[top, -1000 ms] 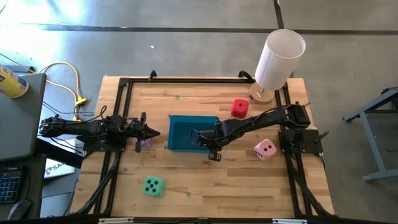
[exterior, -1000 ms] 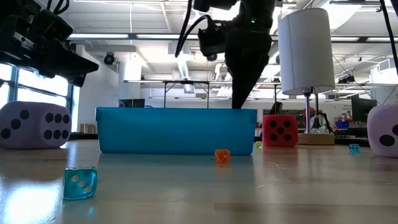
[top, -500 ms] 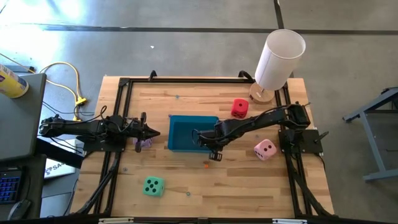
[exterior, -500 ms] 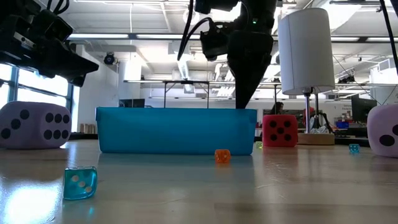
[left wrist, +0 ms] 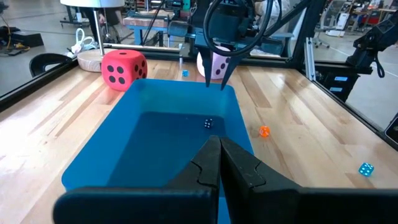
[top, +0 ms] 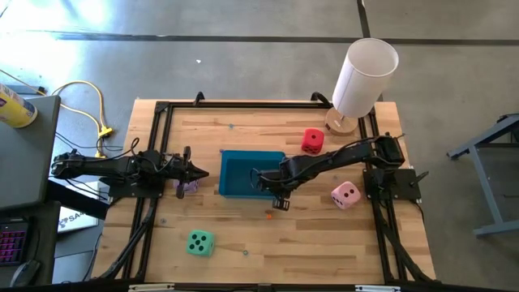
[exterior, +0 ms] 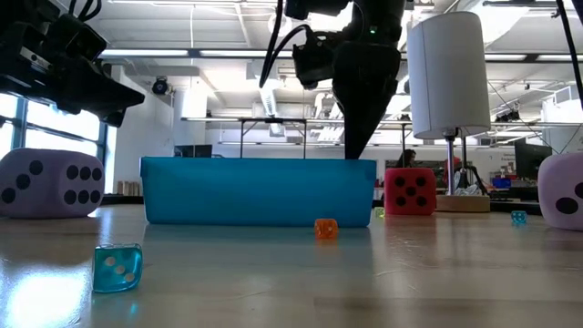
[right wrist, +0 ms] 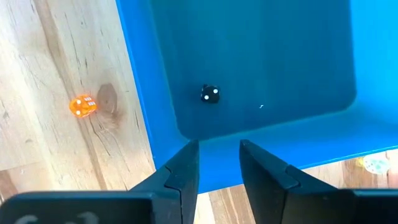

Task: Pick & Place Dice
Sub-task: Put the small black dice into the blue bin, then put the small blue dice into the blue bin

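One tiny dark die (right wrist: 210, 94) lay inside the teal tray (top: 235, 185), pips unreadable; right gripper (right wrist: 219, 163) above, jaws slightly apart; left gripper (left wrist: 219, 163) jaws together.

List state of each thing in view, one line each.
right gripper: open, empty, above tray's corner
left gripper: shut, empty, beside tray
teal tray: holds one small black die
orange die: on table beside tray
red die, pink die, green die: on table

Lilac die (top: 187, 185) mostly hidden under left arm, high view. Pink die (exterior: 563, 201) cut by frame edge, low view. Small dark die (right wrist: 210, 94) in tray (right wrist: 298, 56): pip count unreadable.
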You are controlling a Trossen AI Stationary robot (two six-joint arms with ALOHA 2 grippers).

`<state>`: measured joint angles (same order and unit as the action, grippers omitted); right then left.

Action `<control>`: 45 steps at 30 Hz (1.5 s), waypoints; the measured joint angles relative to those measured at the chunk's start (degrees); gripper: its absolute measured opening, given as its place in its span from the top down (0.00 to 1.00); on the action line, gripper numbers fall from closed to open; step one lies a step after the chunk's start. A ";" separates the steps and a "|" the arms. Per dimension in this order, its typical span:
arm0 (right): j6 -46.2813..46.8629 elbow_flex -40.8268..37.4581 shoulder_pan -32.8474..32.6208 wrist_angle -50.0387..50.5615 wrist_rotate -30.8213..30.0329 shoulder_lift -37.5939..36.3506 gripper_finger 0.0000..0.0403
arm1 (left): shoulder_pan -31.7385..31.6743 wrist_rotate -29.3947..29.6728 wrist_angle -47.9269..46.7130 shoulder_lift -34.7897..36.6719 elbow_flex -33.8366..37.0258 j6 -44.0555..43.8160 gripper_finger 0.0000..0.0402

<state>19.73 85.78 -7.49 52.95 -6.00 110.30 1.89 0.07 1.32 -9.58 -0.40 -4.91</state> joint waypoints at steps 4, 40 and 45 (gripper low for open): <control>0.17 0.00 -0.41 0.16 0.02 -0.36 0.76 | 0.00 -0.01 0.00 0.00 0.00 0.00 1.00; 24.42 0.00 -27.47 9.14 -52.94 -7.98 0.99 | 0.02 0.01 -0.02 0.00 0.00 0.00 1.00; 40.01 0.00 -29.47 24.34 -56.02 -7.96 0.99 | 0.02 0.05 -0.02 0.00 0.00 0.00 1.00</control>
<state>59.73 85.78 -36.95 77.29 -62.02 102.35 1.91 0.12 1.30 -9.58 -0.40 -4.91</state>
